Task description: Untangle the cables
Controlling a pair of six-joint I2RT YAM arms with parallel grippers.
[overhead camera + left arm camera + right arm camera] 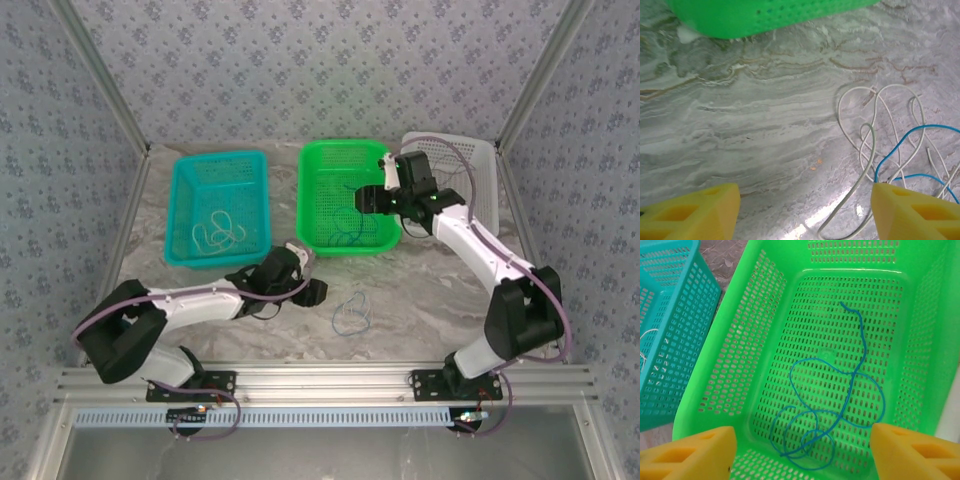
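Note:
A small tangle of cables, thin pale and blue wires, lies on the marble table right of my left gripper. In the left wrist view the pale wires and a blue wire curl by the right yellow finger; one pale loop runs on the table between the open fingers of that gripper. My right gripper hangs open above the green basket. A separate blue cable lies coiled on that basket's floor, below the open right gripper.
A teal basket at the back left holds a pale cable. A white basket stands tilted at the back right behind the right arm. The green basket's wall is just ahead of the left gripper. Patterned walls enclose the table.

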